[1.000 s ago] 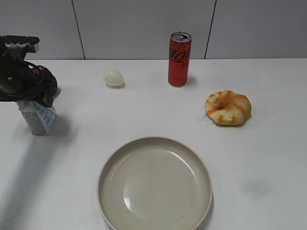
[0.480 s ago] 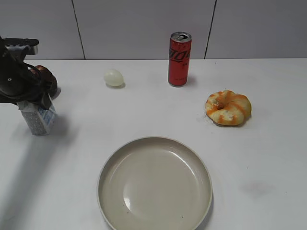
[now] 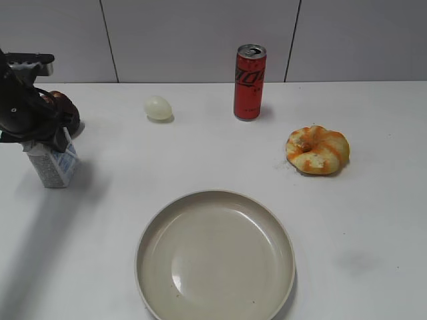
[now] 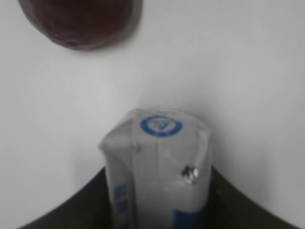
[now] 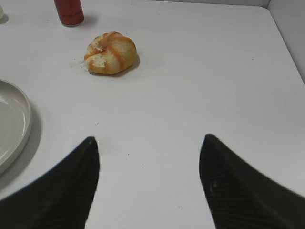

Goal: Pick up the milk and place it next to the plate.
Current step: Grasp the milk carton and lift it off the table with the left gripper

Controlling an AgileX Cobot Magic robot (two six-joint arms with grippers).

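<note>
milk [image 4: 157, 167] between left fingers [image 4: 228, 205], upright

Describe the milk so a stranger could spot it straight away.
Start at the big round plate near the front of the white table, then look to the far left edge. The milk stands there under the left gripper: a small white carton with blue print, shorter than the red can.

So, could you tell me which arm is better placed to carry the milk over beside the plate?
Left. The left gripper already sits around the milk, while the right gripper hangs open, holding nothing, over bare table near the bun.
</note>
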